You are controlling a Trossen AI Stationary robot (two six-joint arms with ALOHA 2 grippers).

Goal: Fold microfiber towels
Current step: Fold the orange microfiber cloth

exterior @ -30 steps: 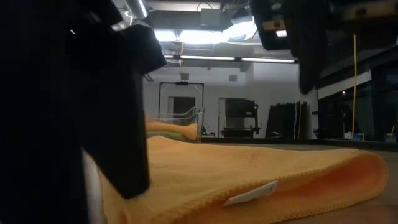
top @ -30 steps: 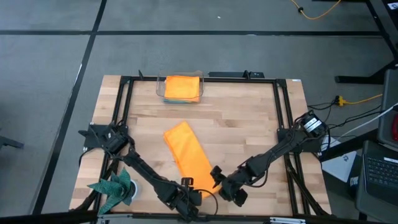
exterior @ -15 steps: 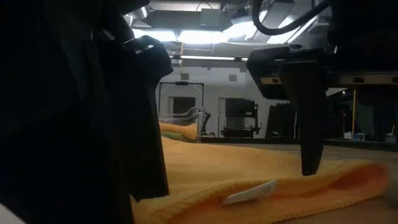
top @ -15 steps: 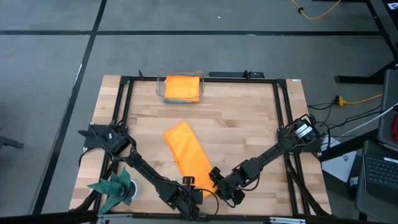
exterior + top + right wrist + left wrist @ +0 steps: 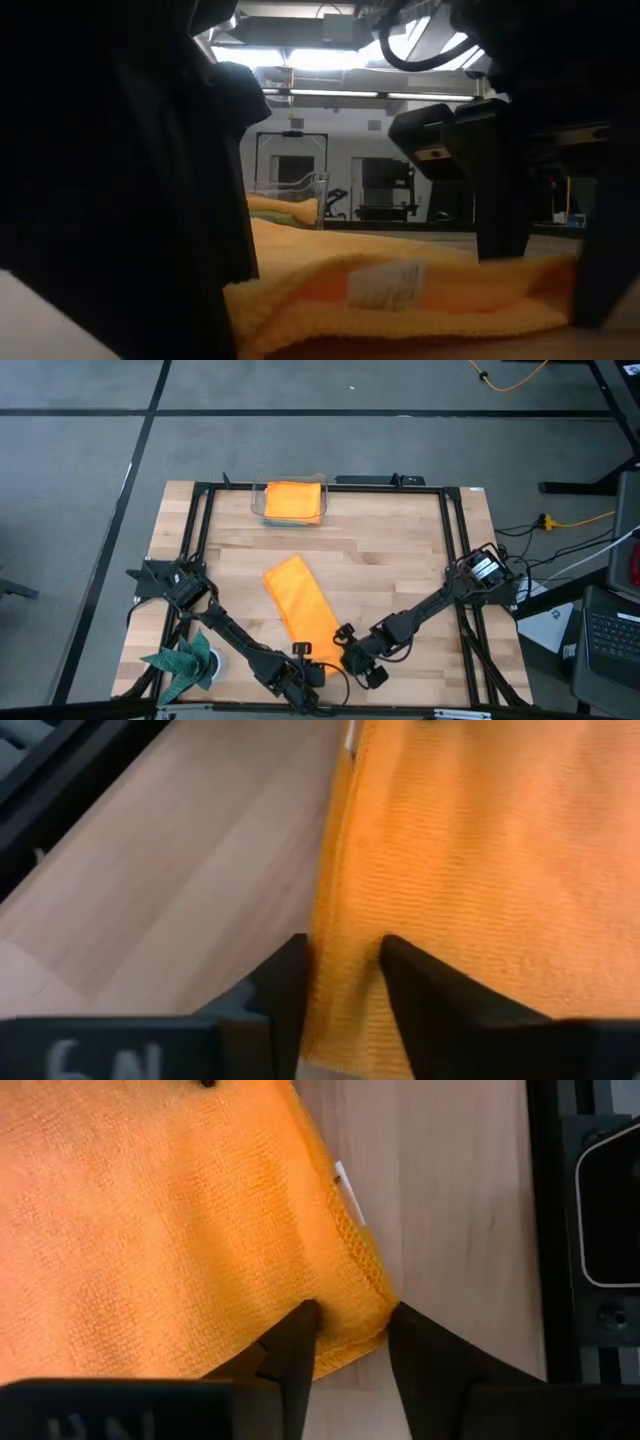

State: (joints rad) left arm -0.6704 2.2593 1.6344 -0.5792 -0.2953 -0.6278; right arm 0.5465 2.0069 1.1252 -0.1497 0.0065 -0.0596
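Wooden table [image 5: 400, 570] is seen from above, ringed by a black frame. An orange towel [image 5: 303, 610], folded into a long strip, is laid on the table's lower middle; its long axis runs diagonally, one end pointed to the upper left of the high view, the other to the lower right at the front edge. A white tag [image 5: 385, 284] is shown at that near end in the low view. Both grippers are set on the near end: the left gripper [image 5: 348, 1323] is closing on one corner, cloth between its fingers; the right gripper [image 5: 343, 958] is closing on the other edge. A stack of folded towels [image 5: 294, 501], orange on top, is placed at the upper centre. A dark teal spiky potted plant is seen at the lower left.
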